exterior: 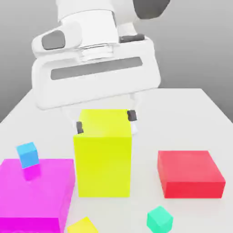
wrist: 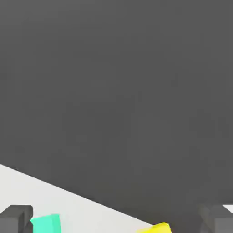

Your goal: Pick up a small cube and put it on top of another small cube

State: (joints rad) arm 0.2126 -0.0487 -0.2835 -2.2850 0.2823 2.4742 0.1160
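Note:
The small yellow cube lies at the near edge of the white table, partly cut off by the exterior view's lower border. A small teal cube sits to its right, and a small blue cube rests tilted on a small magenta cube on the magenta block. My gripper hangs open just over the far top edge of the big yellow block, its dark fingertips spread about as wide as the block. In the hand view the gripper has nothing between its fingers; a teal cube and a yellow corner show at the edge.
A wide flat magenta block fills the exterior view's lower left. A flat red block lies at the right. The tall yellow block stands mid-table between my hand and the small cubes. Bare table stretches behind the red block.

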